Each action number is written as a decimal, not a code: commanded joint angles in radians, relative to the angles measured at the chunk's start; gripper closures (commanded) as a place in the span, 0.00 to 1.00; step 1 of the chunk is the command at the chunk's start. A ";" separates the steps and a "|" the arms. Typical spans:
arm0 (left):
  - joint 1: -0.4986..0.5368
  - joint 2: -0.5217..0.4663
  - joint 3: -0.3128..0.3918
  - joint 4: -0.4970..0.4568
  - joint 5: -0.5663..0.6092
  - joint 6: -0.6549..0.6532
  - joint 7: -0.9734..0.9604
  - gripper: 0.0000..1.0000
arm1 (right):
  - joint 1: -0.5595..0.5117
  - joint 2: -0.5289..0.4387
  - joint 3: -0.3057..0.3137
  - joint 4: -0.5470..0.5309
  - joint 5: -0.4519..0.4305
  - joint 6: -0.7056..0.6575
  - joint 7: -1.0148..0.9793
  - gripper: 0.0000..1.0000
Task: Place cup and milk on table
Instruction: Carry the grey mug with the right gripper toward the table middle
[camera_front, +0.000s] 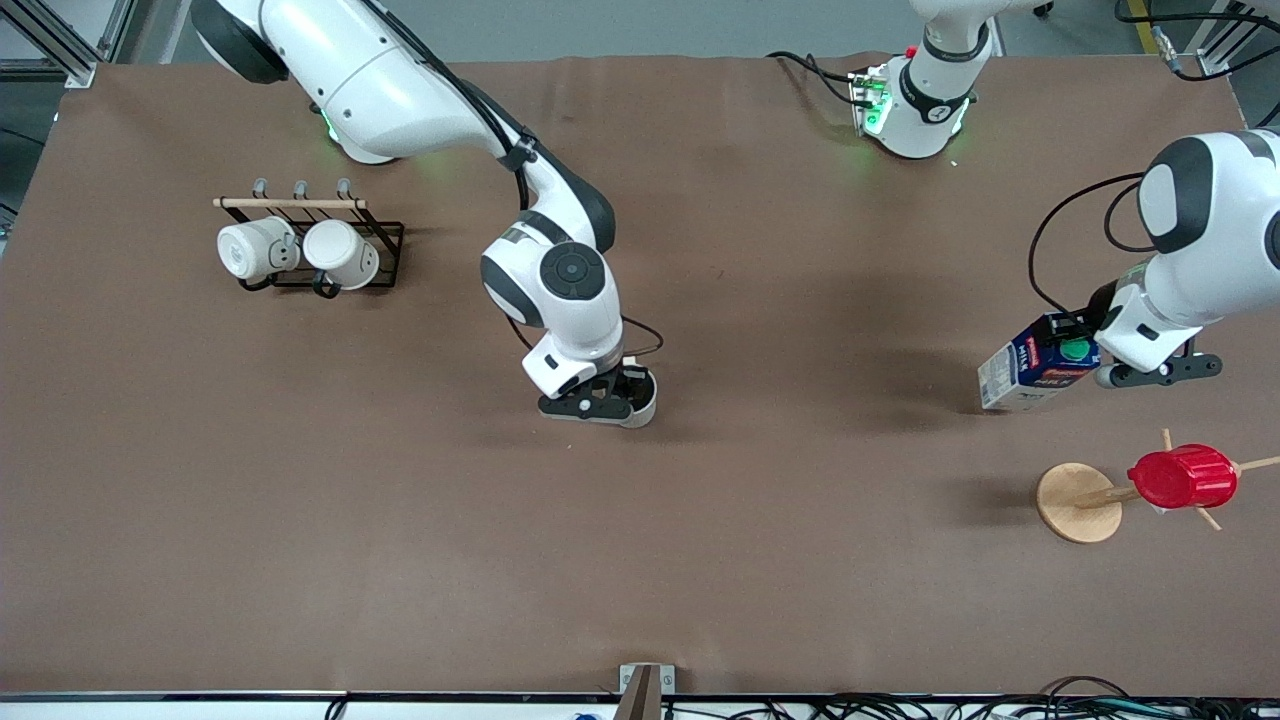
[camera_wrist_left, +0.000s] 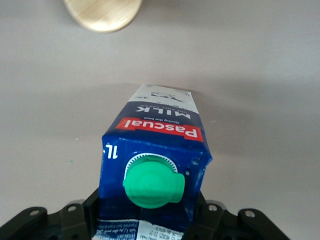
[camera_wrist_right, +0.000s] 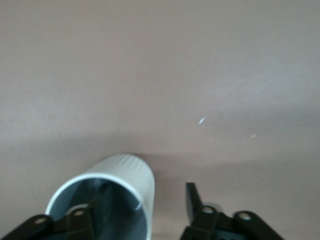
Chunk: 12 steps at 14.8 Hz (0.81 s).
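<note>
Right wrist view alone shows right pincer (camera_wrist_right: 145, 212) open around the cup's (camera_wrist_right: 107, 192) wall.

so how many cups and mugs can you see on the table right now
4. Two white mugs hang on the rack toward the right arm's end. The cup sits at the right gripper mid-table. The red cup hangs on the wooden stand.

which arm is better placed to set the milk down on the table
Left. The left gripper already clamps the milk above the table; the right gripper is mid-table on the cup.
</note>
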 joint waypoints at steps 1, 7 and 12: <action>-0.008 -0.004 -0.102 0.049 0.013 -0.037 -0.054 0.35 | -0.119 -0.135 0.039 -0.022 -0.015 -0.096 0.007 0.00; -0.087 0.134 -0.271 0.230 0.014 -0.037 -0.319 0.35 | -0.404 -0.395 0.040 -0.027 0.014 -0.384 -0.261 0.00; -0.284 0.258 -0.267 0.345 0.022 -0.036 -0.534 0.35 | -0.460 -0.572 -0.122 -0.024 0.170 -0.562 -0.574 0.00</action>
